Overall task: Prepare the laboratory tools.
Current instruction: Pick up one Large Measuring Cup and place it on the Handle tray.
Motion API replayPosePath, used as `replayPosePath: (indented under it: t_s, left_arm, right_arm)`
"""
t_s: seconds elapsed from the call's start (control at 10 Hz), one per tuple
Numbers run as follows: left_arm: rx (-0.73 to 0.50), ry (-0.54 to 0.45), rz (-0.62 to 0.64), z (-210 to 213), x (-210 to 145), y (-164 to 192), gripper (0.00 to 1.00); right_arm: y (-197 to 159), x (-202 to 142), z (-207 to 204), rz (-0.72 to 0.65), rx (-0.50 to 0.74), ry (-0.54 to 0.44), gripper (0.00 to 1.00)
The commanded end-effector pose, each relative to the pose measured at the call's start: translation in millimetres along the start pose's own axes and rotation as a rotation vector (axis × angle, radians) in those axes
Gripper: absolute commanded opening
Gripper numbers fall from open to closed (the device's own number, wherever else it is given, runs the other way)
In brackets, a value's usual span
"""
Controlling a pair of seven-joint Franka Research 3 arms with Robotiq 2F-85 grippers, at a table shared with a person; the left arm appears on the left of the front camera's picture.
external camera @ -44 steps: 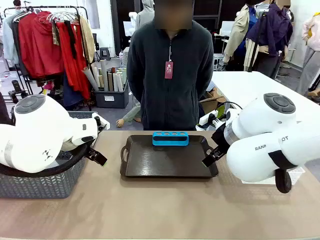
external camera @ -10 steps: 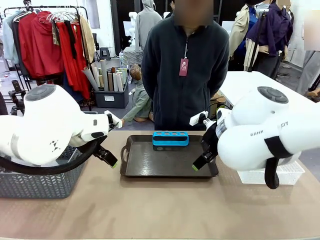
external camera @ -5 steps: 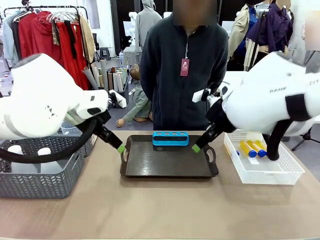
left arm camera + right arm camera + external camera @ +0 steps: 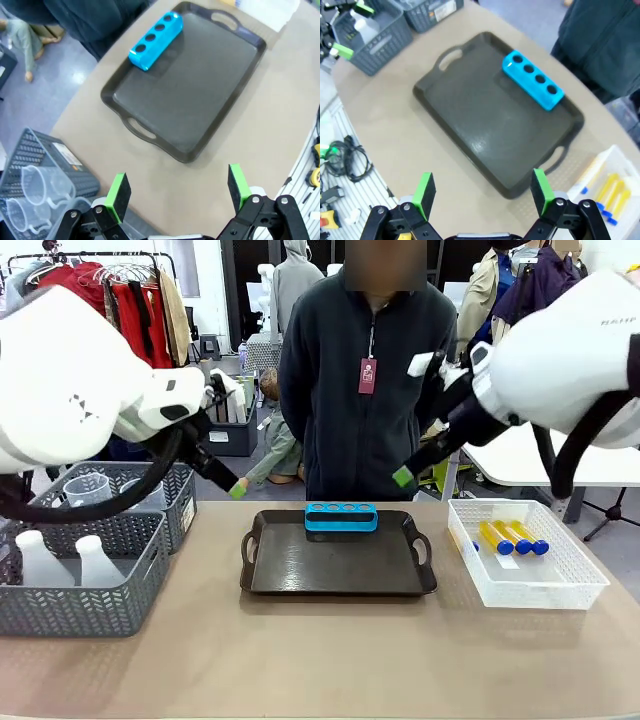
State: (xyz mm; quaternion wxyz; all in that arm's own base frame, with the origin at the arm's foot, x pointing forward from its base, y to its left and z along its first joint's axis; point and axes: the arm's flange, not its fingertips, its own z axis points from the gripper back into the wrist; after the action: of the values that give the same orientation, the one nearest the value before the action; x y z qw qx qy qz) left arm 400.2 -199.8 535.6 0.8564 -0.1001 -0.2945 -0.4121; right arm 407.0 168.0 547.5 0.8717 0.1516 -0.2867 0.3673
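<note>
Front: we log the blue rack (image 4: 341, 516) on the tray's (image 4: 330, 591) far edge, presumably awaiting tubes. Test tubes (image 4: 510, 537) lie in the white basket (image 4: 545, 595), flasks (image 4: 35, 558) and beaker (image 4: 88, 488) in grey baskets (image 4: 90, 615).
Left wrist: left hand (image 4: 178, 187) wide, empty, high over the worktop (image 4: 280, 100).
Right wrist: right hand (image 4: 482, 187) likewise, over the tray.

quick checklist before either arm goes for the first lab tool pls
1. Left gripper open, nothing between the pads: ok.
2. Right gripper open, nothing between the pads: ok.
3. Blue rack upright at the far edge of the tray, four holes empty: ok.
4. Test tubes lying in the white mesh basket, open from above: ok.
5. Beakers and flasks standing in the grey baskets: ok.
6. Tube caps tight: cannot tell.
</note>
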Motion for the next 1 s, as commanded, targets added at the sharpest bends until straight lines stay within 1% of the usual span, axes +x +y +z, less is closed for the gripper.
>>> replayPosePath:
  t_s: [0.0, 0.3, 0.5, 0.7, 0.9]
  left_arm:
    - [0.001, -0.011, -0.042, 12.2, 15.2, 4.7, 1.0]
    - [0.012, -0.019, -0.077, 37.8, 46.8, 8.7, 1.0]
    - [0.007, -0.03, -0.087, 54.0, 65.3, 12.1, 1.0]
    - [0.025, -0.035, -0.111, 69.3, 77.0, 8.0, 1.0]
    - [0.031, -0.04, -0.105, 79.6, 82.8, 12.5, 1.0]
  right_arm:
    - [-15.1, 16.4, 15.8, 0.035, 0.053, -0.028, 1.0]
    - [-32.2, 38.7, 45.1, 0.016, 0.023, -0.062, 1.0]
    - [-38.6, 47.2, 64.3, 0.015, 0.014, -0.077, 1.0]
    - [-48.7, 53.0, 82.5, -0.002, 0.004, -0.081, 1.0]
    - [-55.7, 54.1, 99.2, -0.018, -0.014, -0.09, 1.0]
